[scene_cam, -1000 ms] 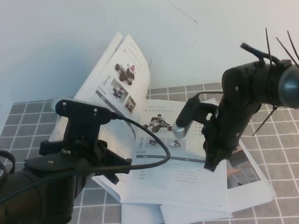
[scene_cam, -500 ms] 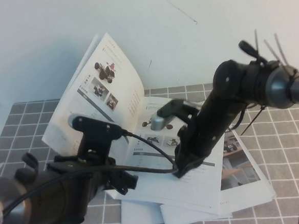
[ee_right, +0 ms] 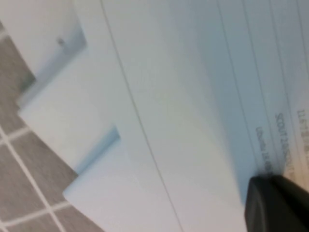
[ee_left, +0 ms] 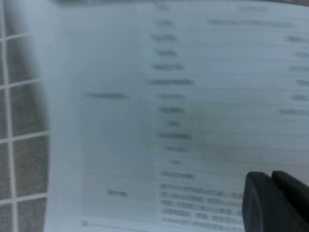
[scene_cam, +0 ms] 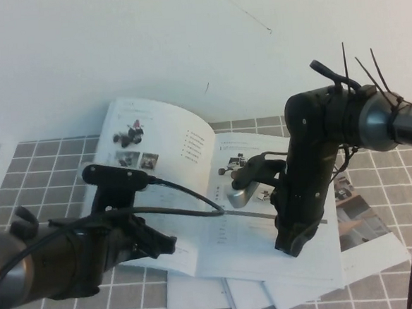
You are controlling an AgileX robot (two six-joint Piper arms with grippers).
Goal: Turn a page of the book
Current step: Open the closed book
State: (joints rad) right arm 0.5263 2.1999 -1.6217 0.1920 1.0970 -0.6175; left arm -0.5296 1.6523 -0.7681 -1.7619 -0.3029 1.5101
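Glossy white page [scene_cam: 155, 140] already flipped over to the left half of the book [scene_cam: 268, 228], so guessing mostly done; bowed up a little toward the spine rather than lying flat, so probably just needs to settle or get smoothed down; open book sitting on the grey tiled mat [scene_cam: 36, 159], near the white wall; little photos of wheeled robots up top on the turned page, fine text tables lower down, same sort of layout on the right-hand side.

Left gripper [scene_cam: 159, 244] low over the near left corner of the book, fingertips [ee_left: 258, 198] clenched together with no paper seen between them; right gripper [scene_cam: 291, 246] down on the right-hand page, looks like pinning it; clenched too.
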